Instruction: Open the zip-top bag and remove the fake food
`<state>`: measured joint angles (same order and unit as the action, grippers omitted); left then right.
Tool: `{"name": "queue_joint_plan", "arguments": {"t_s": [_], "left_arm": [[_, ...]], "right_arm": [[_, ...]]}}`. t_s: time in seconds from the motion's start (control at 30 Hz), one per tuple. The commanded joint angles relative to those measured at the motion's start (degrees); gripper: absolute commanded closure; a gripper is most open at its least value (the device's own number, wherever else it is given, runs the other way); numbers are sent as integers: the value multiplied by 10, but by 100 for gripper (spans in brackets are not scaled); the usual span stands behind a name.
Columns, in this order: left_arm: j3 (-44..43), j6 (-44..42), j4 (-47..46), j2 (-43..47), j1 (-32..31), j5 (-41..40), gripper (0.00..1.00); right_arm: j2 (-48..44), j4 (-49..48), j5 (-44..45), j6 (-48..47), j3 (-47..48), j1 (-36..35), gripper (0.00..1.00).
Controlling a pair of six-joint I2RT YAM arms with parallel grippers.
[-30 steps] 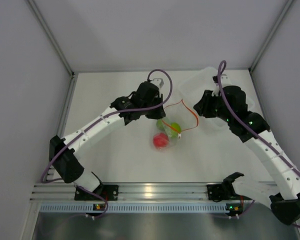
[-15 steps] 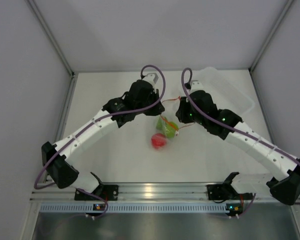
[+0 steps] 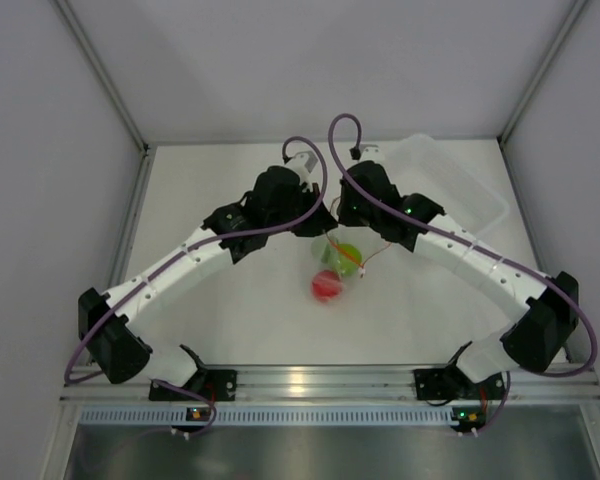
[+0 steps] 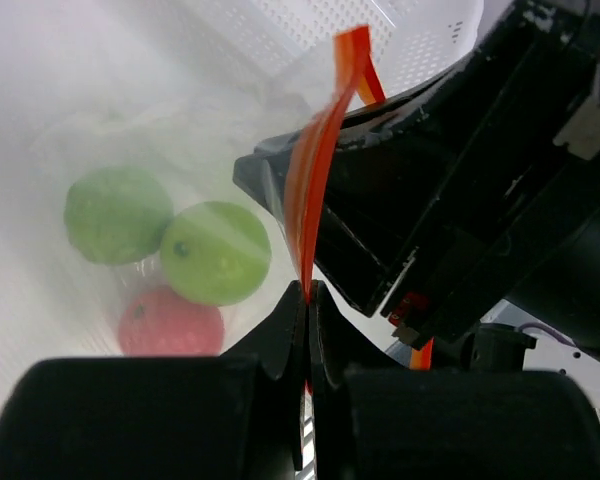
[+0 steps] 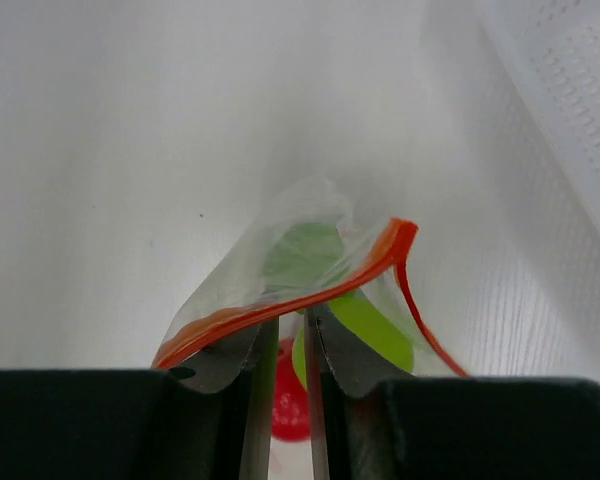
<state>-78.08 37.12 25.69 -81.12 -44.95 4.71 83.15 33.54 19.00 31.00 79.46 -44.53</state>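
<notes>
Step in hand: getting the bag (image 5: 300, 215) open, nothing taken out yet. Both arms reach forward and inward from their bases and meet over the middle of the table (image 3: 410, 310), wrists almost touching, forming an arch over the bag.

Left end effector (image 4: 308, 295): fingers pressed together, pinching the red-orange zip strip (image 4: 315, 170) at one spot on the bag's mouth. The strip rises from that pinch toward the other arm.

Right end effector (image 5: 285, 330): fingers close together with a thin gap. The strip lies across their tips. Can't tell whether it has a real hold on it or is just lined up.

The bag sags below the two end effectors, between them. Two green balls (image 4: 216, 252) and a red ball (image 4: 170, 322) are all inside, bunched at the bottom. Can't tell if the bottom rests on the table. The clear tub (image 3: 460, 185) sits off by the right arm, apart from the bag.

The strip seems to split into two strands at the end away from the left pinch, so the mouth may be partly parted there. Near the left pinch it looks together.

Next move, my guess: the right needs a firm pinch on one lip only, opposite the left's lip, then both pull apart. Catching both lips would just tug the whole bag. Thin slippery plastic, easy to lose.
</notes>
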Motion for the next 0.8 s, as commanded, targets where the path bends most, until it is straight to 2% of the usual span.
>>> {"name": "queue_joint_plan", "arguments": {"t_s": [0.0, 0.13, 0.43, 0.63, 0.77], "left_arm": [[3, 20, -71, 12, 1, 26, 100], [2, 31, -86, 13, 1, 10, 100], [12, 99, -151, 0, 0, 1, 100], [43, 175, -236, 12, -8, -23, 100], [47, 204, -251, 18, -22, -41, 100]], "right_arm": [[11, 7, 10, 34, 26, -10, 83], [10, -25, -1, 42, -3, -13, 87], [19, 13, 17, -14, -5, -14, 87], [-35, 27, 7, -62, -51, 18, 89], [-87, 28, -12, -81, -87, 58, 89]]}}
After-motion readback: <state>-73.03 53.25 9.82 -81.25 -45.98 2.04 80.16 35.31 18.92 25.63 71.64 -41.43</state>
